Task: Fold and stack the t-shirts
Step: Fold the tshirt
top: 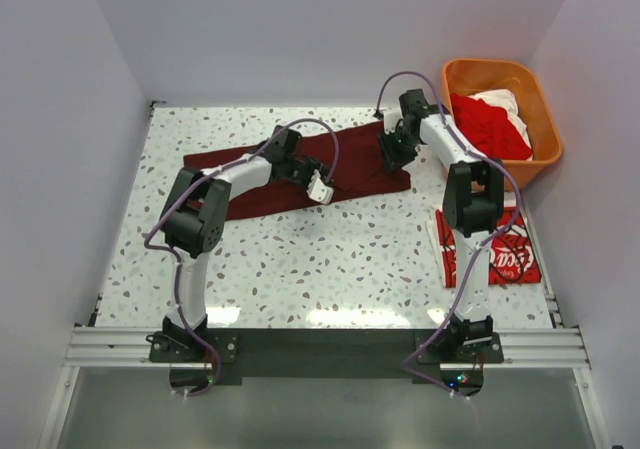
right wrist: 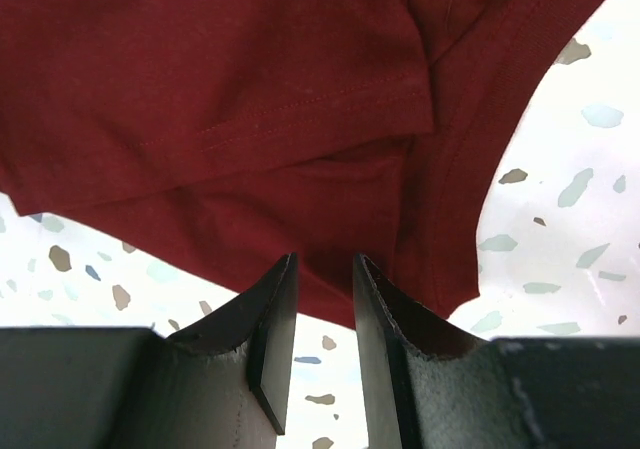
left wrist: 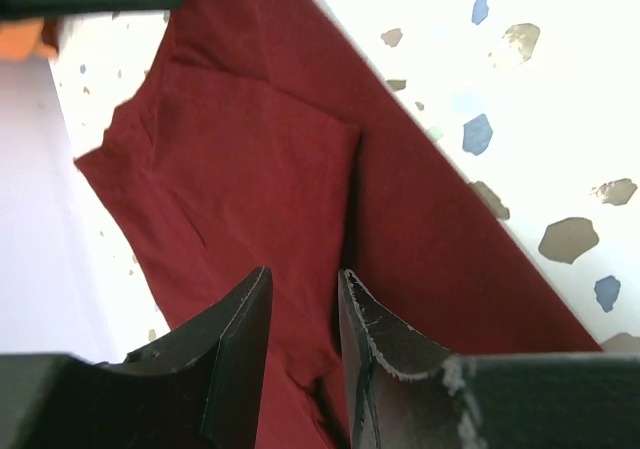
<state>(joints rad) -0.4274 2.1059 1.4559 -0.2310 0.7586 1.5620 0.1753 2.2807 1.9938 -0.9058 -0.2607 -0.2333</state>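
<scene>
A dark maroon t-shirt lies spread in a long band across the far middle of the table. My left gripper is low over its middle; in the left wrist view the jaws stand a little apart over wrinkled maroon cloth. My right gripper is over the shirt's right end; in the right wrist view the jaws stand a little apart at the shirt's hem, with bare table showing between them. A folded red Coca-Cola t-shirt lies at the right edge.
An orange plastic basket at the back right holds a red t-shirt and a white one. White walls close in the table on three sides. The speckled tabletop lies in front of the shirt.
</scene>
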